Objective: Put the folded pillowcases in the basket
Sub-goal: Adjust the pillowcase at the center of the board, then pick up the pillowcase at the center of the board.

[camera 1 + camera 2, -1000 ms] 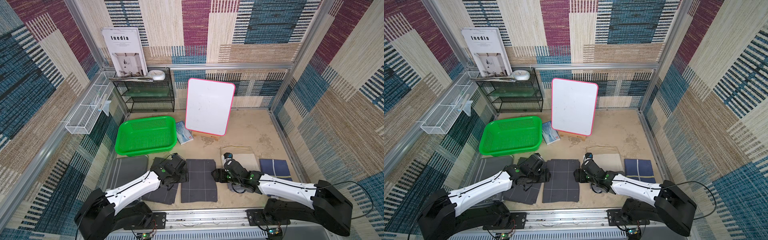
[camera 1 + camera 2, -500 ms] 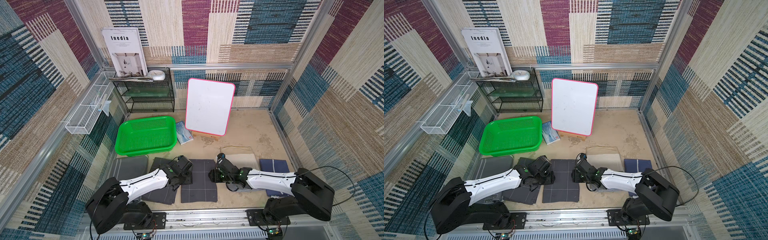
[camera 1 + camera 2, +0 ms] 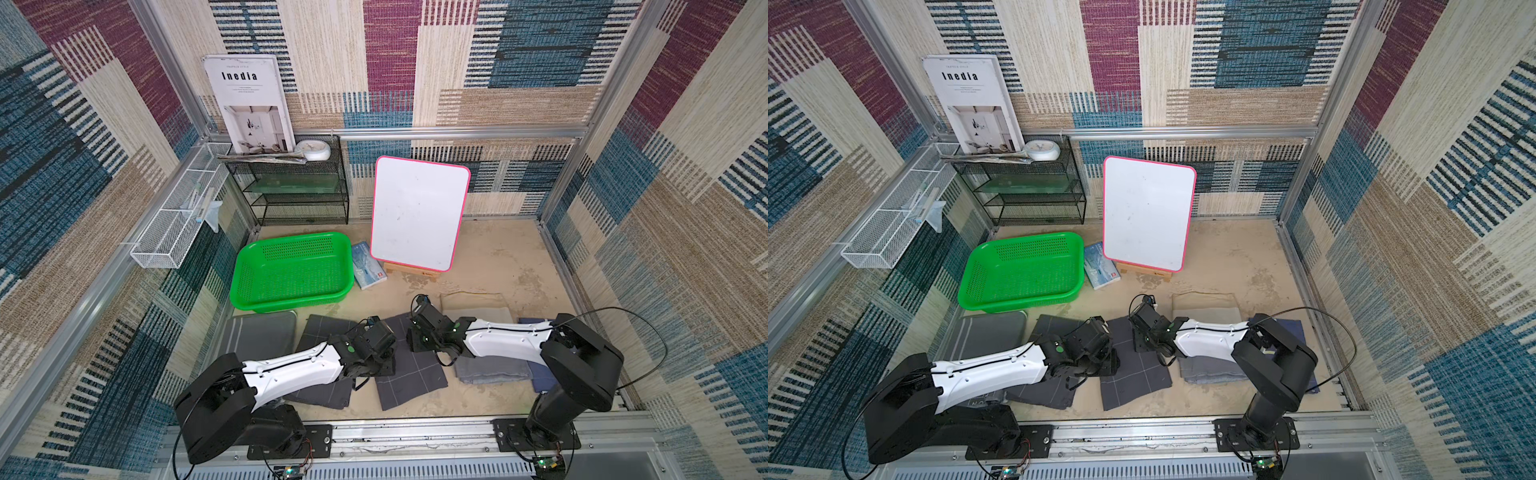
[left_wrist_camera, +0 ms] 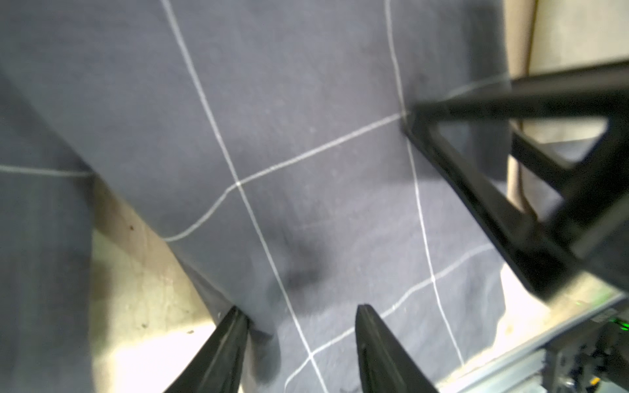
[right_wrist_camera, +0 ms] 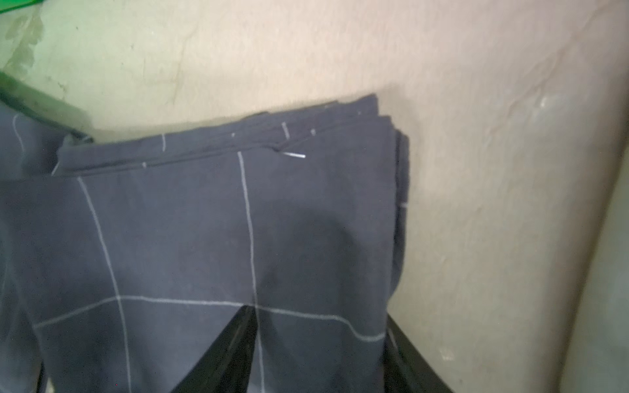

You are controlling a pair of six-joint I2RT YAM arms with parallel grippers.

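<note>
Left arm and right arm had drawn inward since the earlier view, skewing the folded pillowcase on the floor, near but outside the empty basket. Left gripper and right gripper straddled its opposite side edges, jaws narrowed yet apart; a firm pinch could not be confirmed. Bare floor between cloth and basket rim left room for the carry.

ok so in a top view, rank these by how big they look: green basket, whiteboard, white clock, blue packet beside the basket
1. whiteboard and green basket: too alike to rank; one stands upright, the other lies flat.
2. blue packet.
3. white clock, clearly smallest.
</note>
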